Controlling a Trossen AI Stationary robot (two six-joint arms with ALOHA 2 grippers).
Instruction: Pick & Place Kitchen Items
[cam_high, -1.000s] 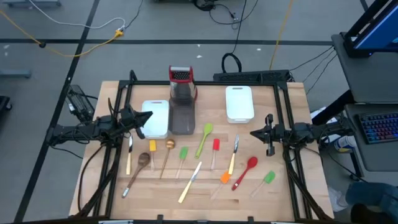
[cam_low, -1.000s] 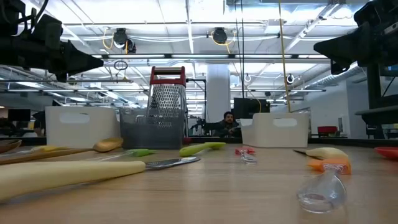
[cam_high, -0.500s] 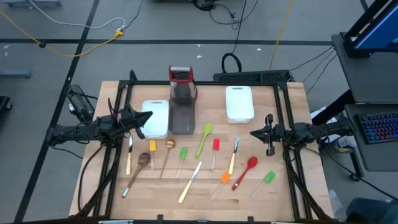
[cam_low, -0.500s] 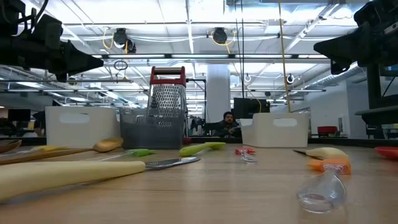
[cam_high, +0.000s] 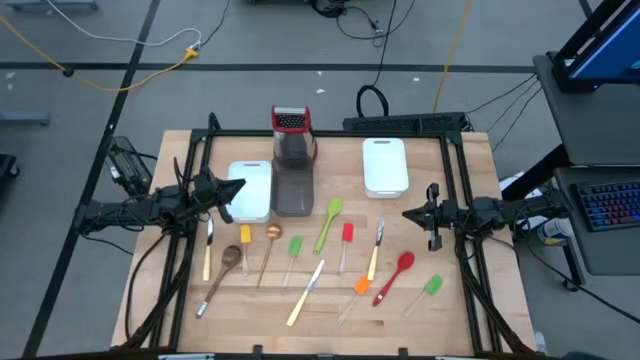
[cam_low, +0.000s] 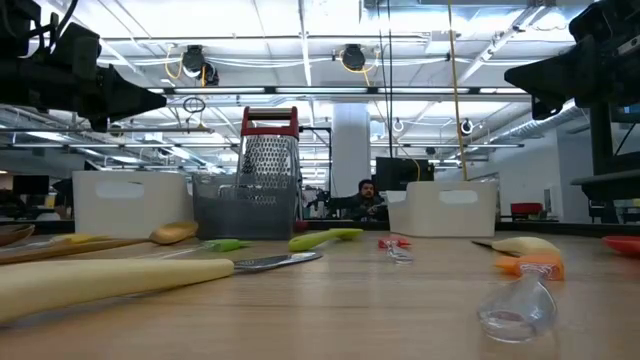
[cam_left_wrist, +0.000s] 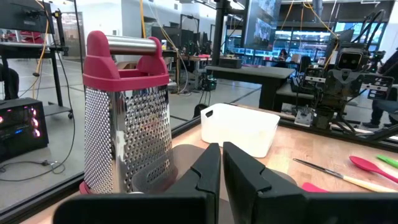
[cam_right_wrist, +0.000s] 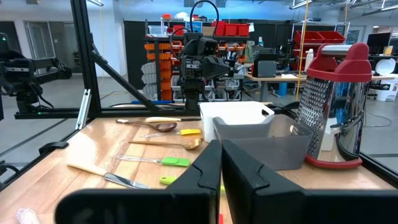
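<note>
About a dozen slim utensils lie flat on the wooden table: a long green spoon (cam_high: 329, 222), a red spoon (cam_high: 395, 277), a wooden spoon (cam_high: 222, 270), pale-handled knives (cam_high: 306, 290), and small green, red, orange and yellow spatulas. My left gripper (cam_high: 238, 186) is shut and empty above the table's left side, over the white tray there. My right gripper (cam_high: 408, 214) is shut and empty above the right side. Both hang clear of the utensils. The wrist views show the shut fingers of my left gripper (cam_left_wrist: 221, 167) and my right gripper (cam_right_wrist: 221, 163).
A red-topped metal box grater (cam_high: 291, 125) stands at the far middle behind a grey tray (cam_high: 293, 190). A white tray (cam_high: 252, 190) sits left of it, another white tray (cam_high: 385, 165) at far right. A black frame (cam_high: 330, 134) borders the table.
</note>
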